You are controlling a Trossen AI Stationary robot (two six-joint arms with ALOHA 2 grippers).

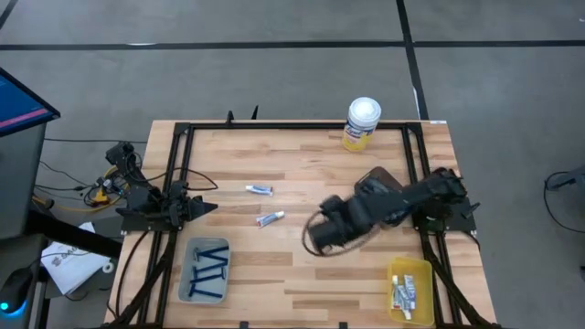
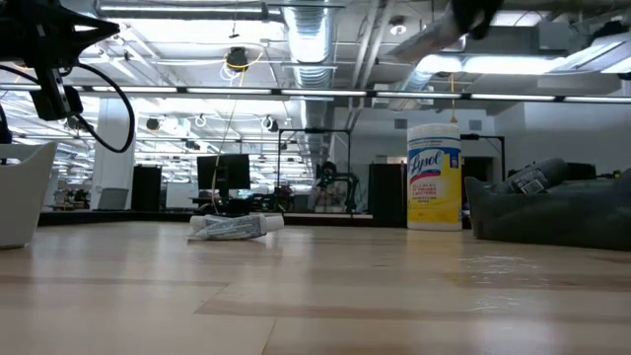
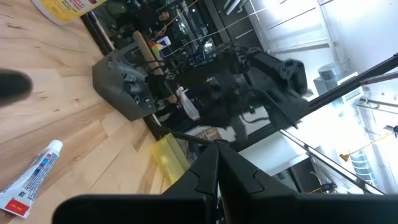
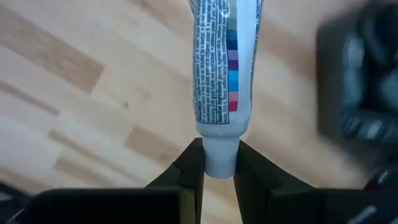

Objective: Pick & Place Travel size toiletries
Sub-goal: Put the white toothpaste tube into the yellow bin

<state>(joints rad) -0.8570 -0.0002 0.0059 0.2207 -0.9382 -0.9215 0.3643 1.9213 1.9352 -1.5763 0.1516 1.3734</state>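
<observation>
Pinching small white printed tube (image 4: 222, 68) by its cap, right gripper (image 4: 219, 163) above bare wood table (image 1: 302, 274); near dark grey tray (image 3: 121, 87), yellow tray (image 1: 411, 291). Left gripper (image 3: 217, 163) fully closed, empty, at left edge.
</observation>
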